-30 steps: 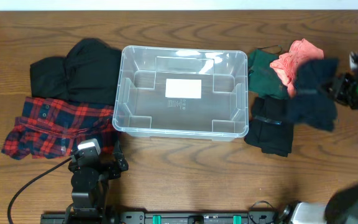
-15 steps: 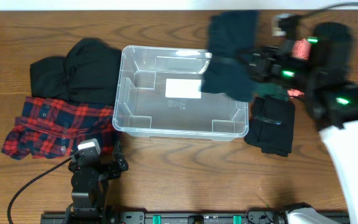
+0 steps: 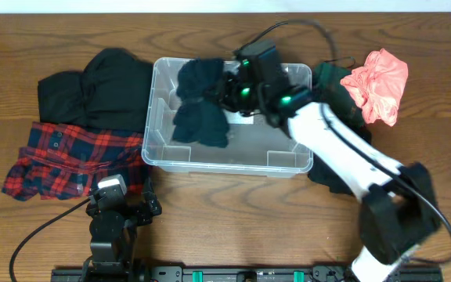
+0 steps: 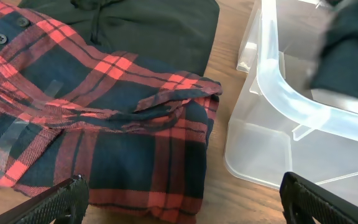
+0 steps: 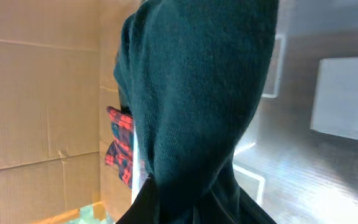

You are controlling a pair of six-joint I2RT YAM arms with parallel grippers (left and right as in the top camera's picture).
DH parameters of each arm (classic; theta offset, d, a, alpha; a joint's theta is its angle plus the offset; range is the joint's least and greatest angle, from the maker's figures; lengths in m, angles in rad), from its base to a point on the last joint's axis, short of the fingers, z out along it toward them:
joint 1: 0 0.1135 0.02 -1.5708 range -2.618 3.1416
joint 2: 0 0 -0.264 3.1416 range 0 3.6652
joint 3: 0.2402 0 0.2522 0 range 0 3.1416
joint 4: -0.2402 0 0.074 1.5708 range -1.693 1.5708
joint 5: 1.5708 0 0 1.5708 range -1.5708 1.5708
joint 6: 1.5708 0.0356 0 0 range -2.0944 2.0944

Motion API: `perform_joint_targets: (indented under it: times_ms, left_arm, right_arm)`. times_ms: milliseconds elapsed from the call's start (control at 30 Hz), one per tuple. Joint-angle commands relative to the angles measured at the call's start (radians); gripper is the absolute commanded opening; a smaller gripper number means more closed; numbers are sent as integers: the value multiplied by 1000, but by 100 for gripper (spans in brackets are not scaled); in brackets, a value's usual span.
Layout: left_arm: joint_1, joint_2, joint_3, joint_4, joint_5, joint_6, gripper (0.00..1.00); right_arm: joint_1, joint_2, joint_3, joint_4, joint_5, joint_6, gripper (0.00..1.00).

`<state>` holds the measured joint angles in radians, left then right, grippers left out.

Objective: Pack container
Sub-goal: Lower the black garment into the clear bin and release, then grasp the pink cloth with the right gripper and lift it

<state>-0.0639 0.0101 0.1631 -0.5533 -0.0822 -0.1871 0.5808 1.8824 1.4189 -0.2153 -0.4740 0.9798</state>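
Dark garment [image 3: 198, 117] hangs over left half of container [image 3: 225, 163], held by right gripper [image 3: 225, 88].
Clamped on the cloth (fingertips hidden); container floor straight below, long axis left-right in frame.

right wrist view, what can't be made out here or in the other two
- Right gripper: jaws hidden by the garment in right wrist and overhead views.
- Container floor: partly covered overhead by garment and arm.
- Left gripper: only tips show, left wrist view's bottom edge cuts it.
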Motion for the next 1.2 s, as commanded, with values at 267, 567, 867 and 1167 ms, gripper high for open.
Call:
perform_joint_targets:
  times_ms: [267, 567, 867, 1167]
  left_arm:
    - [-6, -7, -15, 2, -4, -10, 98]
    - [-6, -7, -15, 2, -4, -10, 98]
    - [-6, -7, -15, 2, -4, -10, 98]
    - [-6, -7, -15, 2, -4, -10, 98]
  right_arm:
    - [41, 193, 5, 77, -53, -32, 35]
    - [-25, 6, 5, -109, 73, -299, 62]
    - [-289, -304, 5, -383, 110, -493, 59]
    - [-755, -311, 5, -623, 280, -575, 81]
